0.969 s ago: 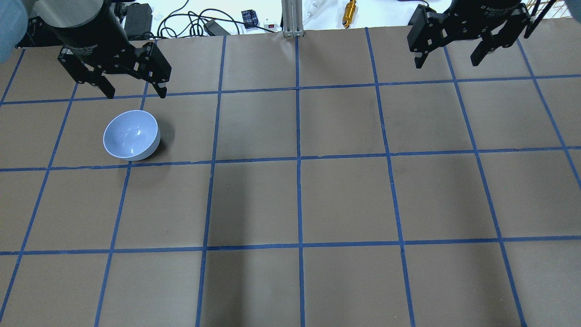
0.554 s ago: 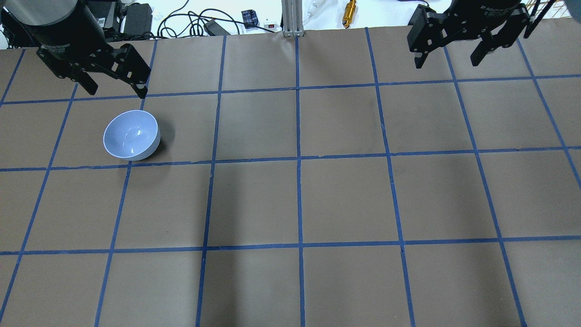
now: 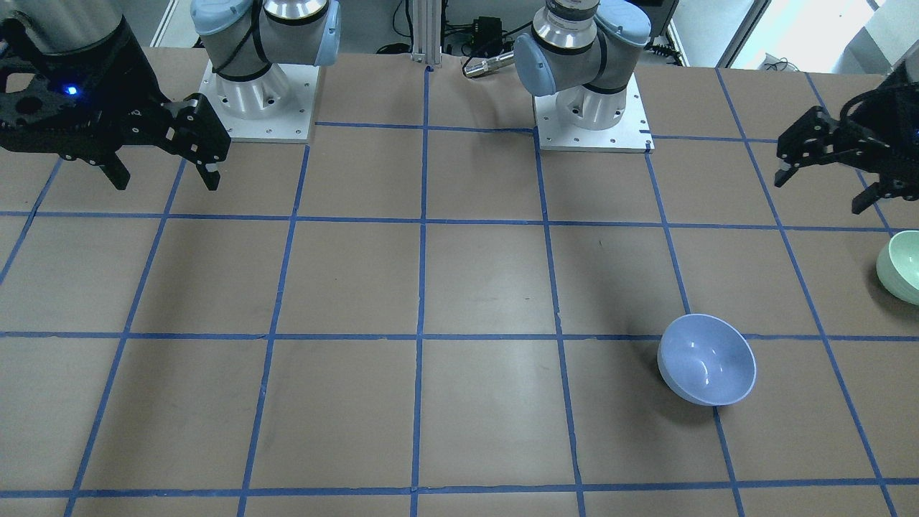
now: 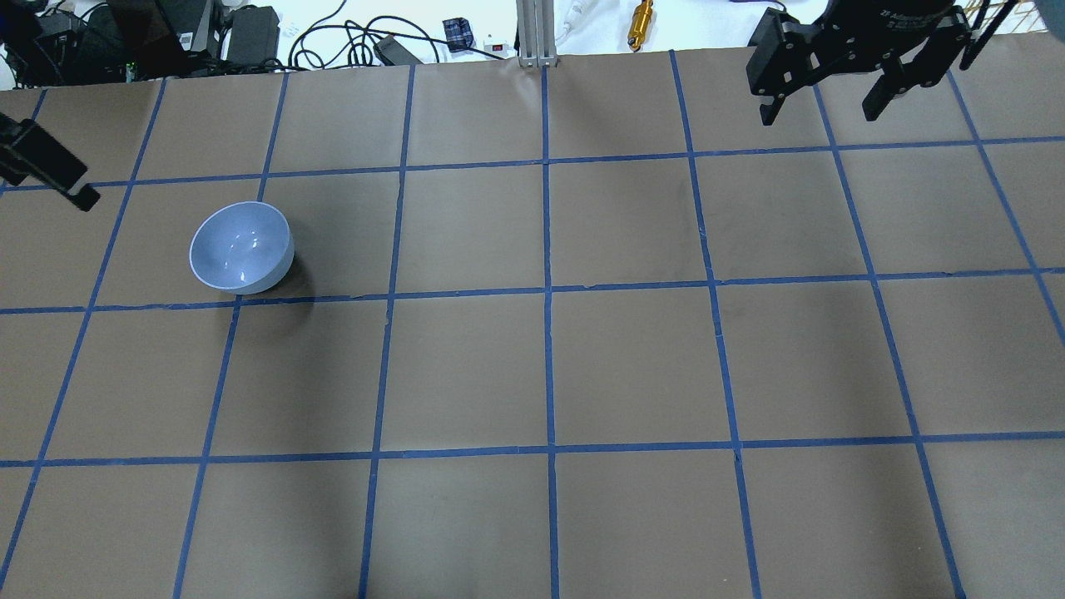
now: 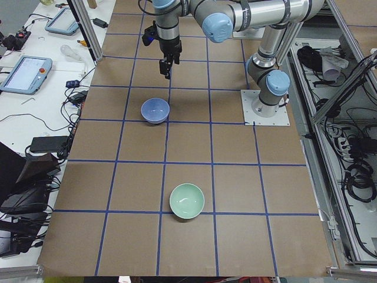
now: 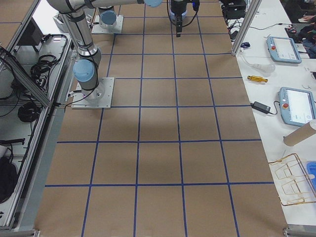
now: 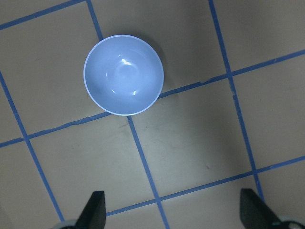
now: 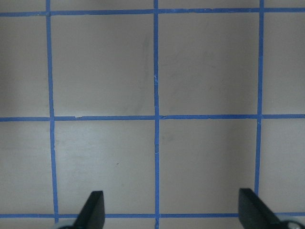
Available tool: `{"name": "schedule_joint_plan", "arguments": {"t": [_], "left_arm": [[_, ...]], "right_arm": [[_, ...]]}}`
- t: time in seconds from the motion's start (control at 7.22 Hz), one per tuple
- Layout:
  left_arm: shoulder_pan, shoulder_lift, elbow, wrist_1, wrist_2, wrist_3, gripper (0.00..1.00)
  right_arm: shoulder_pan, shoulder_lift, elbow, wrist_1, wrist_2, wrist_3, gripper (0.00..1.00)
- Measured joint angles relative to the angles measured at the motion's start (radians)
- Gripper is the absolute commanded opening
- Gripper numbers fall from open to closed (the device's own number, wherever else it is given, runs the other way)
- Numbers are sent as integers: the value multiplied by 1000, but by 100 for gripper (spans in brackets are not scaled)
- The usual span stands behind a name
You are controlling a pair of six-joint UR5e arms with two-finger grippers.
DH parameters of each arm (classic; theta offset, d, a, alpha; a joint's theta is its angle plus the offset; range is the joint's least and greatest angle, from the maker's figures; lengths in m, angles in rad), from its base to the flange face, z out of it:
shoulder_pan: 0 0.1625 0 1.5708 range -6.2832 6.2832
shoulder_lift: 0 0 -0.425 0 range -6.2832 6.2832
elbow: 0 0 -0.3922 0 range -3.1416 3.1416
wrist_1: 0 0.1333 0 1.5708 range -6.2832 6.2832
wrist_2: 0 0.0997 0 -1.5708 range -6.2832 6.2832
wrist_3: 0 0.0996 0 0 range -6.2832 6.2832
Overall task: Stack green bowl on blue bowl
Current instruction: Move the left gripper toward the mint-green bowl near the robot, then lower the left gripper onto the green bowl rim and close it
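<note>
Green bowl [image 5: 187, 201] sits upright and alone at the robot's far left. It is well apart from everything else, past the overhead view's edge, and only half shows at the front-facing view's border. Next comes the left pincer [image 3: 820, 192], hanging in the air with its fingers spread wide and nothing between them. Its wrist camera looks down on the blue bowl [image 4: 241, 247] and does not show the green bowl, so the pincer seems not to be lined up over its target yet. The blue bowl stands mouth up, just beside a tape crossing. Far to the right, the right pincer [image 4: 818, 115] hangs over the worktop, also spread and empty.

Several things could go wrong. The green bowl is glossy with a thin rim, so a shallow or skewed pinch may slip or tip it. A finger that comes down on the rim instead of astride it would probably shove the bowl across the smooth paper. The bowls look about the same size, so letting go off-centre could leave the green bowl tilted on the blue rim or knock the blue bowl aside. The route to the green bowl also runs close by the blue bowl.

The worktop [image 4: 632, 366] is brown paper marked into squares by blue tape [image 4: 547, 366]. Beyond its far edge lie black cables [image 4: 333, 37], an aluminium post [image 4: 532, 33] and a brass tool [image 4: 641, 23].
</note>
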Motion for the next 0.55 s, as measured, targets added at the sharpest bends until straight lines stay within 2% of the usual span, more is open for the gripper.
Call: {"name": "schedule_joint_plan", "arguments": {"t": [0.28, 0.55], "left_arm": [[202, -55, -11, 16, 1, 377, 100], [346, -162, -22, 129, 37, 755, 100]], "right_arm": [[0, 0, 0, 0, 0, 0, 100], [0, 0, 0, 0, -1, 0, 100]]}}
